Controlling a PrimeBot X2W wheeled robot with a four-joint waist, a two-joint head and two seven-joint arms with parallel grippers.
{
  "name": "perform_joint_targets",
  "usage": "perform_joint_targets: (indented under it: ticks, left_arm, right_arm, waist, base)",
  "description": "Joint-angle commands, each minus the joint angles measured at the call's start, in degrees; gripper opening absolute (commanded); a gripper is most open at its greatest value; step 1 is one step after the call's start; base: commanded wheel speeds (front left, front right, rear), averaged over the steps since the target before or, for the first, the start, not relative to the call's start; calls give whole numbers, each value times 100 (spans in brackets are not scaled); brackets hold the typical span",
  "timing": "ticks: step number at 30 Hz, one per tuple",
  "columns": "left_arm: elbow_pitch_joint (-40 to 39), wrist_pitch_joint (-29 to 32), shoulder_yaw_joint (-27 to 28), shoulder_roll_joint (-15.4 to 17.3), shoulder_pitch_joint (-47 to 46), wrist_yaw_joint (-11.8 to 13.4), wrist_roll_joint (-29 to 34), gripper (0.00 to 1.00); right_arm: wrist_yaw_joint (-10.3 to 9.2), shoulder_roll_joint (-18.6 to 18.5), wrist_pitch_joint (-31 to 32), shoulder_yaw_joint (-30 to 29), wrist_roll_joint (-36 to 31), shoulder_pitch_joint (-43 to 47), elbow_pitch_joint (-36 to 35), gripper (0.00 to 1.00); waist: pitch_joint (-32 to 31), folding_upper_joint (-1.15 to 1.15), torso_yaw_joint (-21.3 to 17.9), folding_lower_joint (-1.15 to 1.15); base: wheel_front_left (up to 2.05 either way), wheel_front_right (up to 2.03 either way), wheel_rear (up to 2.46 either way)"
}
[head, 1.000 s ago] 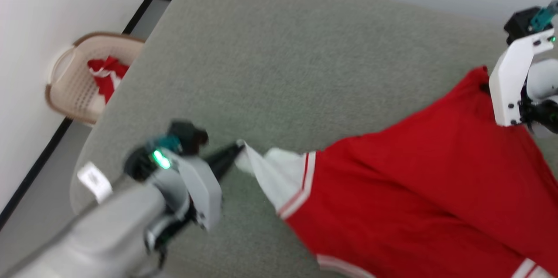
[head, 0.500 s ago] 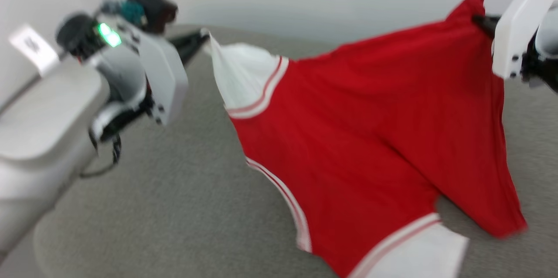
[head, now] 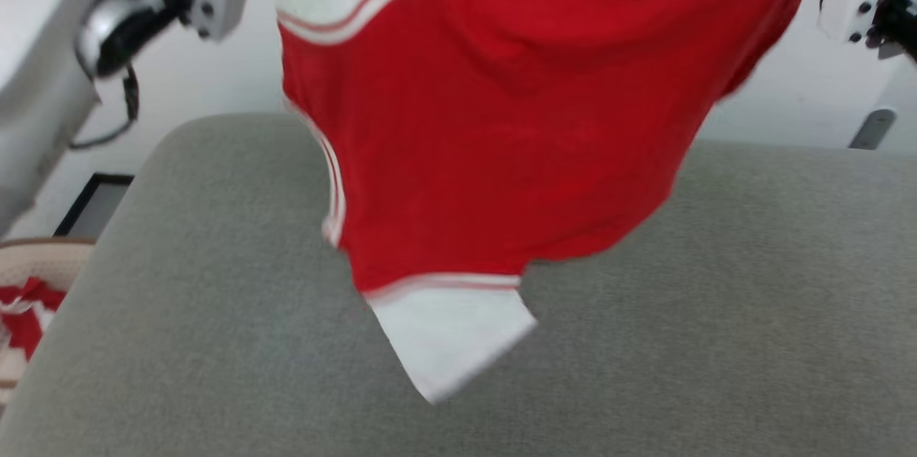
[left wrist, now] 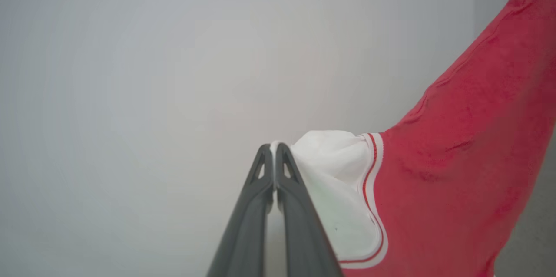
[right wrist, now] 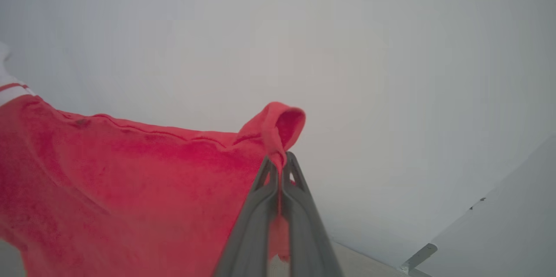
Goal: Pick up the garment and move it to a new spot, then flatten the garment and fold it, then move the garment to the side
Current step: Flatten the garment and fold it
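The left pincer (left wrist: 274,149) is clamped on the tip of one white sleeve of the red jersey (head: 501,120), and the right pincer (right wrist: 280,159) is clamped on a bunched red fold at its edge. The jersey hangs spread between them in the air above the grey table (head: 716,314), towards its far edge. Its other sleeve (head: 451,335) dangles lowest; I cannot tell if it touches the top.
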Motion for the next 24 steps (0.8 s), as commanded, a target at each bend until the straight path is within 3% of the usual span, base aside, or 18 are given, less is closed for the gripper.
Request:
perform_joint_targets:
  ticks: [1,11,20,24]
  left_arm:
    - [103,-49,-21,4,-168,-2,-83,0]
    - [632,-342,-409,-63,-1101,-3,-401,0]
    - [939,-673,-552,42,-1987,-4,-508,0]
    - [1340,-969,-596,2,-2419,-4,-304,0]
  right_arm:
    - [-6,17,-51,-29,-87,-96,17,0]
    - [-6,83,-33,-293,9,-398,20,0]
    - [-6,39,-60,-635,-314,-1018,-102,0]
    - [-6,200,-348,-838,-695,-1376,70,0]
  waist:
    - [-89,0,-133,0]
    - [279,0,-282,0]
    - [1566,0,-367,0]
    - [2301,0,-486,0]
  base:
    - [0,0,0]
    - [0,0,0]
    - [0,0,0]
    - [0,0,0]
